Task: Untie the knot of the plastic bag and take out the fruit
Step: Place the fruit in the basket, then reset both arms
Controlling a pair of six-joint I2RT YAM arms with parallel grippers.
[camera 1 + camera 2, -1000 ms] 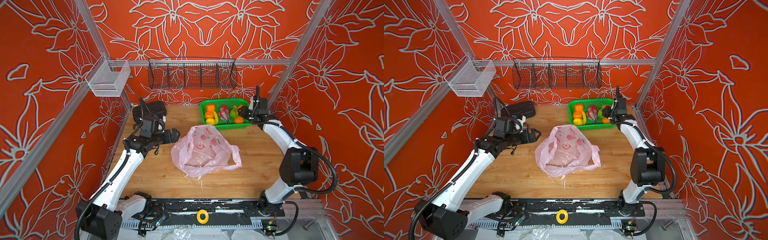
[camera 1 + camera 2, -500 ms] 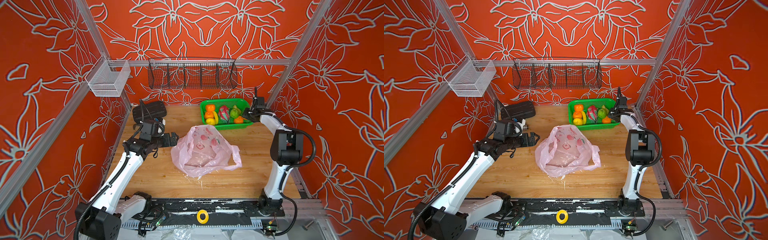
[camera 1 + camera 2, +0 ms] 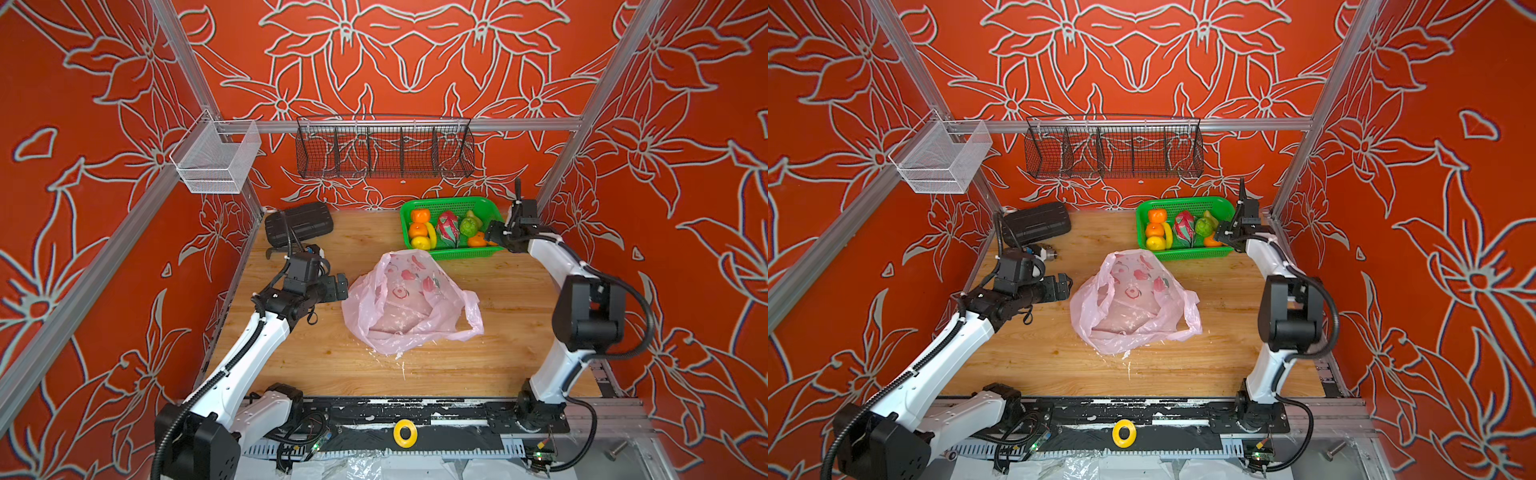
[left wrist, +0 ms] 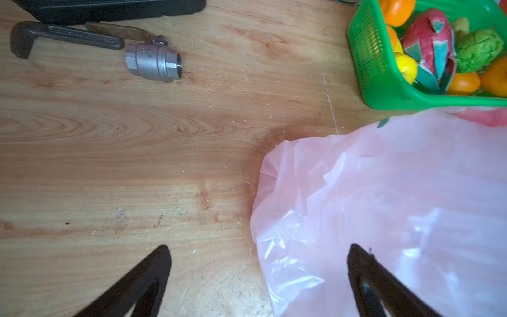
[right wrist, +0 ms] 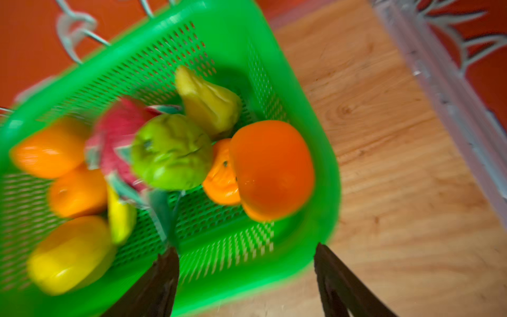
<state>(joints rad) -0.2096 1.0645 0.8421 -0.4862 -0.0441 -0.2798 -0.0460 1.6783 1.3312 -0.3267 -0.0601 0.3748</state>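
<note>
Right wrist view: right claw (image 5: 244,247) released near the fruit (image 5: 271,170); left claw (image 4: 258,246) spread wide

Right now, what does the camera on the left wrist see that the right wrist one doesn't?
Only the left wrist view: the plastic bag, a metal valve, a wrench and a black case. Only the right wrist view: the metal frame rail. Both: the green basket holding the dragon fruit, oranges and a bumpy green fruit, on the wooden table.
</note>
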